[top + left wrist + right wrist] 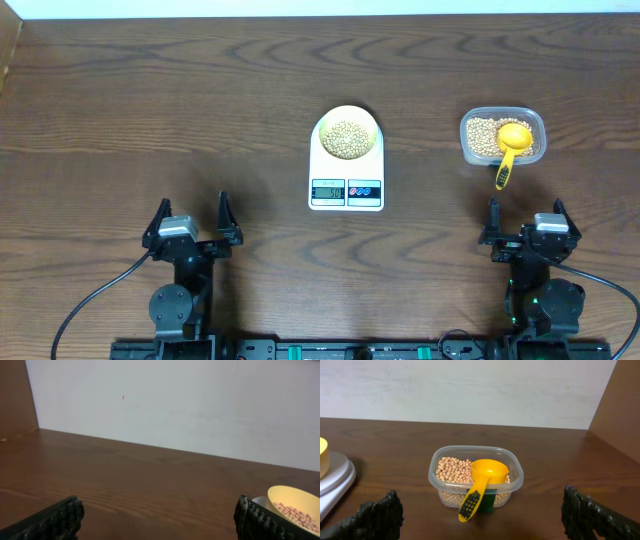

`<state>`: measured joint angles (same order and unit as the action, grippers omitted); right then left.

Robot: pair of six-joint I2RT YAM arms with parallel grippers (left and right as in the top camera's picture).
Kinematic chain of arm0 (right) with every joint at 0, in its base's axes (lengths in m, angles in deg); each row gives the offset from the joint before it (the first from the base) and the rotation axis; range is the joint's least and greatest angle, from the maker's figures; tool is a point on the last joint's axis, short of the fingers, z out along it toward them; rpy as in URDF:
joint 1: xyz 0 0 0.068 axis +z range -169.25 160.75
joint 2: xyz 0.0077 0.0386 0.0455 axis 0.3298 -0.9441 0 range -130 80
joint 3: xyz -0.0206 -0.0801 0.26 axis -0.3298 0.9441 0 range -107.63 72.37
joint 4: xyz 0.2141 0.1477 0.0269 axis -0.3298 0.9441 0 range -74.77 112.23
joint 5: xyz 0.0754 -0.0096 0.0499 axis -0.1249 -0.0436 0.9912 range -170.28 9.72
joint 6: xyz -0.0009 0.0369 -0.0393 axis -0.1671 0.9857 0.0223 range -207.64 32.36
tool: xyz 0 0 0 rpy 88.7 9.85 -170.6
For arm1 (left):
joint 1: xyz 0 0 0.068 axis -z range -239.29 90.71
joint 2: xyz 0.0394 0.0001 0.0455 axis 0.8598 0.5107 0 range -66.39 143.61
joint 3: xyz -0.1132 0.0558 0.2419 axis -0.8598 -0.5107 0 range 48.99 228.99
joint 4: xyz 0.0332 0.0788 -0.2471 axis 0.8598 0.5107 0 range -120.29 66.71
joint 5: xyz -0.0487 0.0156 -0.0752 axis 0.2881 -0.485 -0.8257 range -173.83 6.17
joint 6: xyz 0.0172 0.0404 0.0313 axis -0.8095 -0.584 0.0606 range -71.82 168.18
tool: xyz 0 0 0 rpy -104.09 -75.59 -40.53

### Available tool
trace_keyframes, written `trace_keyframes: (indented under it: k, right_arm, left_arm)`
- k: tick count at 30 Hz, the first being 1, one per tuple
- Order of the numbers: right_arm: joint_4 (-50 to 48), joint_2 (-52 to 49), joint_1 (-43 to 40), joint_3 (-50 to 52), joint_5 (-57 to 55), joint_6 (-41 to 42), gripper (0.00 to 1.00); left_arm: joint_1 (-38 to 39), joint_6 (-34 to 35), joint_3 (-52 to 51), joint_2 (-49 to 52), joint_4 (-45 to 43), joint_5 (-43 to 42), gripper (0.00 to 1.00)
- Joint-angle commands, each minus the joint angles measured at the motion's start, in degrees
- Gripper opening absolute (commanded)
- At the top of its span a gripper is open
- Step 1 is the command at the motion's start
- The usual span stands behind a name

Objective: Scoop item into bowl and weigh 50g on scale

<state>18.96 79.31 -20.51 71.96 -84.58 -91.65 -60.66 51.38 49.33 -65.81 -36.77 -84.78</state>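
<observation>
At the near edge of the wooden table (120,120), the left gripper (192,208) and right gripper (527,210) are held wide open, nothing gripped. The scale (346,190) is set mid-table, with a clear tub (464,135) placed to its right. The bowl (322,135) is seated on the scale's platform, a yellow scoop (513,140) is rested in the tub, and beans (347,139) are held in both.

Wood-grain table (120,120); clear plastic tub (515,472); glossy scoop (487,472)

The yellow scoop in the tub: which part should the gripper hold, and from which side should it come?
Grip the handle, which juts over the tub's near rim, clear of the beans. Come from the robot's side with the right gripper, which stands open facing it.
</observation>
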Motion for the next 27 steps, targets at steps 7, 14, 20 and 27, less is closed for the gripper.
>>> trace_keyframes:
  k: [7,14,20,27]
  right_arm:
    - [0.3,0.3,0.0,0.1,0.0,-0.5,0.99]
    - [0.3,0.3,0.0,0.1,0.0,-0.5,0.99]
    - [0.3,0.3,0.0,0.1,0.0,-0.5,0.99]
    - [0.3,0.3,0.0,0.1,0.0,-0.5,0.99]
  left_arm:
    - [-0.4,0.3,-0.1,-0.5,9.9,-0.1,0.98]
    - [-0.4,-7.4,-0.1,-0.5,10.5,-1.4,0.98]
    - [-0.4,-7.7,-0.1,-0.5,10.5,-0.4,0.98]
    - [-1.2,-7.3,-0.1,-0.5,10.6,0.3,0.98]
